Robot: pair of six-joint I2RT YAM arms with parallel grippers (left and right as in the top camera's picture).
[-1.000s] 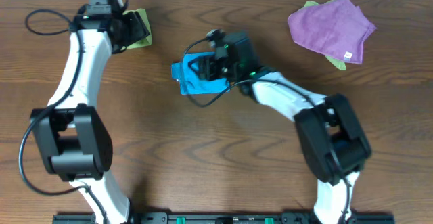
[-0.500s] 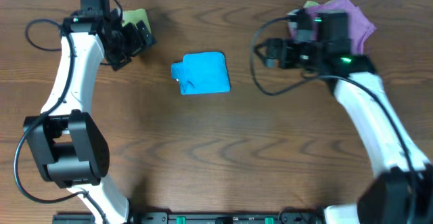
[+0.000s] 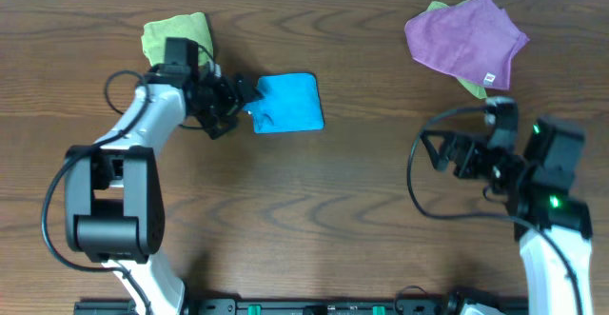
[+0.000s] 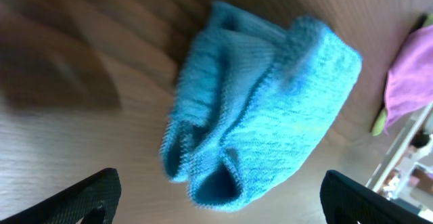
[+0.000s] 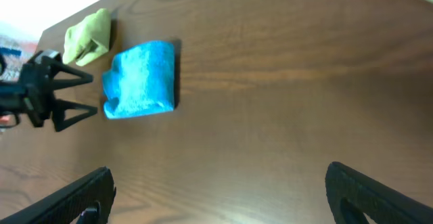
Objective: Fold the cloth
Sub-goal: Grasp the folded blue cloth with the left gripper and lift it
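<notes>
The sky-blue cloth (image 3: pixel 288 103) lies folded in a compact bundle on the wooden table, left of centre. It also shows in the left wrist view (image 4: pixel 260 109) and the right wrist view (image 5: pixel 141 80). My left gripper (image 3: pixel 240 99) is open and empty, right at the cloth's left edge, with the fingers spread wide either side of the near folded end. My right gripper (image 3: pixel 447 153) is open and empty, far to the right of the cloth, over bare table.
A lime-green cloth (image 3: pixel 174 35) lies at the back left, behind the left arm. A purple cloth (image 3: pixel 464 37) lies at the back right on top of another lime-green one (image 3: pixel 473 88). The table's far edge runs along the top.
The left gripper has swung from the green cloth down to the blue cloth's left edge. The right gripper left the blue cloth, passed the purple cloth and has moved to the right front.
</notes>
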